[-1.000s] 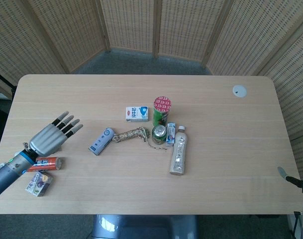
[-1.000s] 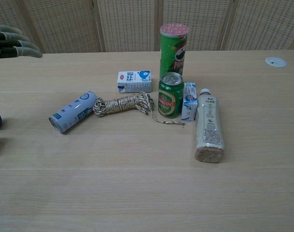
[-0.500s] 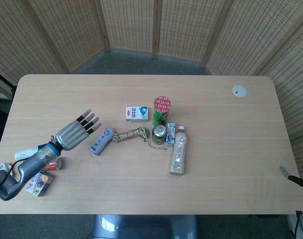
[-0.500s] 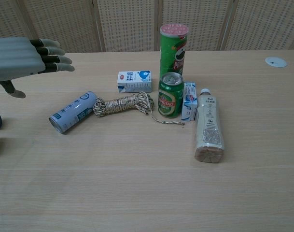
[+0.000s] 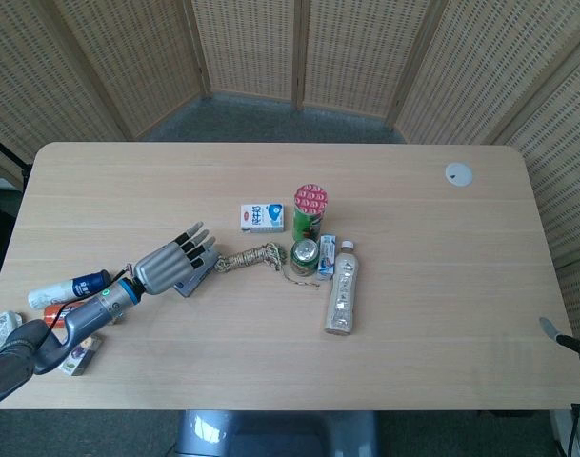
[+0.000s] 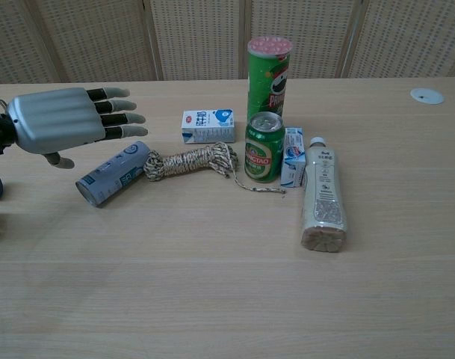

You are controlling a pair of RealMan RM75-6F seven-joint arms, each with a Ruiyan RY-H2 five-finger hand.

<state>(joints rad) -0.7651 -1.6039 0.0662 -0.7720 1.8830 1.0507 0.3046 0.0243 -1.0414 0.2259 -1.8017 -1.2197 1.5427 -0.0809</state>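
Wooden desk [image 5: 432, 286] in front of wicker screens [image 5: 251, 48]. Left hand [image 6: 63, 121] hovers flat, fingers spread, holding nothing, just above the blue tube [image 6: 112, 173] beside the rope coil [image 6: 191, 161]. Right hand's state can't be told.

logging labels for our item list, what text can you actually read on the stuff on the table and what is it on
"TSINGTAO": on the green beer can.
"PRIN...", partly hidden by the can: on the tall green chip tube.
Large dark characters on the small white and blue carton: not legible.
Print on the blue-grey cylinder under the left hand: too small.
Labels on the lying bottle and the blue and white pack: blurred.
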